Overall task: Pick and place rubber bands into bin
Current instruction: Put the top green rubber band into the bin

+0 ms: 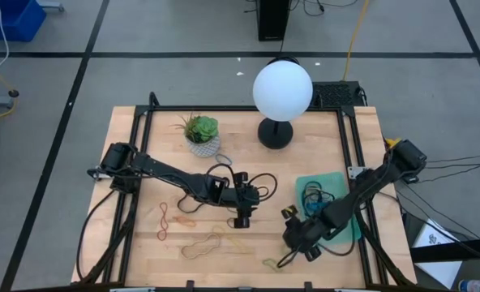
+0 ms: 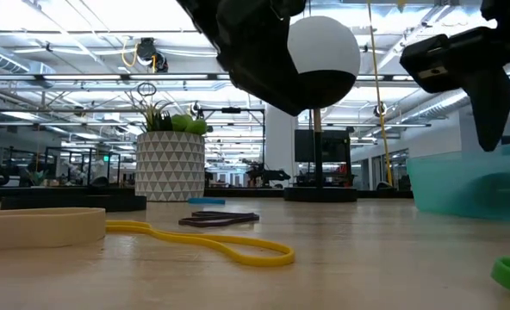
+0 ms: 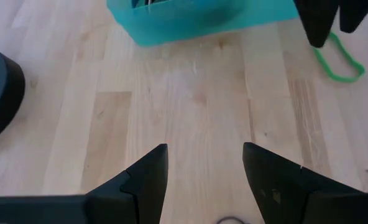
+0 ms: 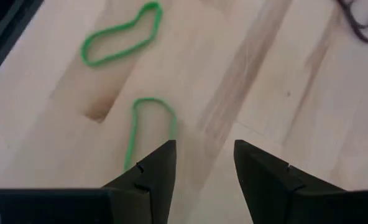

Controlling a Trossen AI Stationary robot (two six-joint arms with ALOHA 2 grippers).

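The teal bin (image 1: pixel 341 212) lies at the table's right with dark rubber bands (image 1: pixel 313 195) in it. Loose rubber bands lie flat on the wood: a red one (image 1: pixel 165 221), a tan one (image 1: pixel 203 245), a yellow one (image 2: pixel 212 242), and two green ones (image 4: pixel 119 41) (image 4: pixel 151 124). My left gripper (image 3: pixel 204 152) stands open over bare wood, left of the bin. My right gripper (image 4: pixel 204 149) is open too, above the table by the bin's near left corner, with the nearer green band just beside one fingertip. Neither has anything between its fingers.
A white patterned plant pot (image 1: pixel 202 135) and a globe lamp (image 1: pixel 281 91) stand at the back of the table. Black cables (image 1: pixel 224 174) loop near the left arm. A dark band (image 4: pixel 360 18) lies beyond the right gripper. Bare wood shows between the two grippers.
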